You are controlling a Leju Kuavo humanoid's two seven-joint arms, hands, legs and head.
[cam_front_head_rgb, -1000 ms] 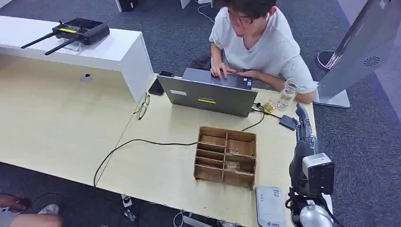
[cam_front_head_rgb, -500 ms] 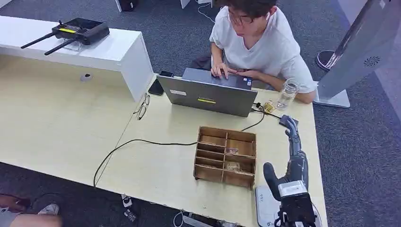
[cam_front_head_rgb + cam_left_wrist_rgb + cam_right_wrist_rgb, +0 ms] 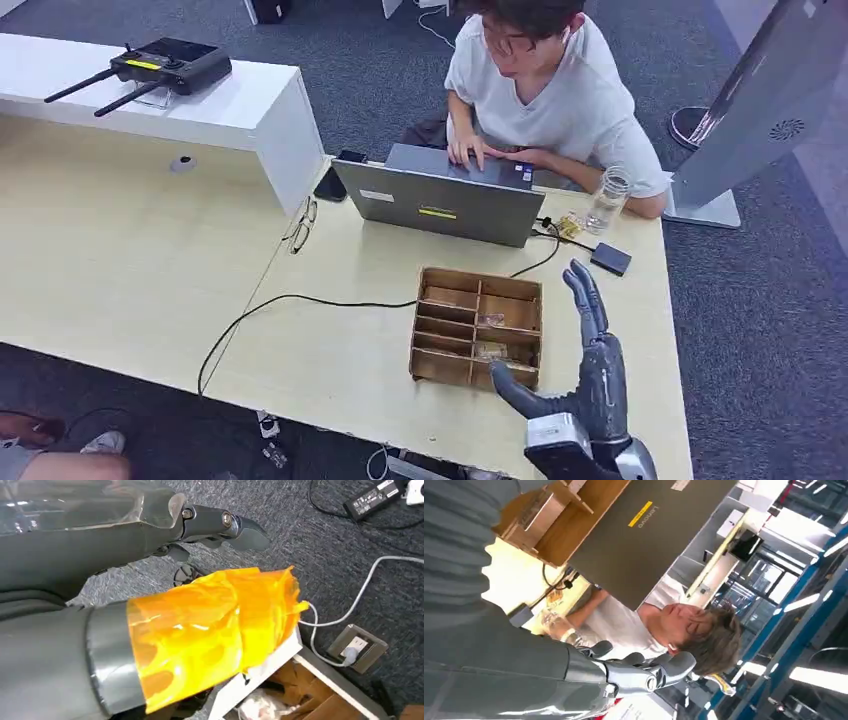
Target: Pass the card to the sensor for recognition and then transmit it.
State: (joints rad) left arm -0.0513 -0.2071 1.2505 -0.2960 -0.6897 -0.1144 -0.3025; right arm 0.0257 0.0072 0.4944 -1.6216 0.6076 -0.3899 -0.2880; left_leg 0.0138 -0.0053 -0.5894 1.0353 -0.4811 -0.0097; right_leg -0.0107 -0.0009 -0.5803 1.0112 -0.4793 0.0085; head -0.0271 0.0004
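Head view: right hand (image 3: 585, 385) empty, fingers spread, beside wooden organizer (image 3: 478, 330).

The pale wooden table (image 3: 130, 270) carries a laptop (image 3: 440, 205), wooden organizer (image 3: 478, 330) and glasses (image 3: 300, 225).

Right hand (image 3: 585, 385), fingers spread and empty, beside the wooden organizer (image 3: 478, 329).
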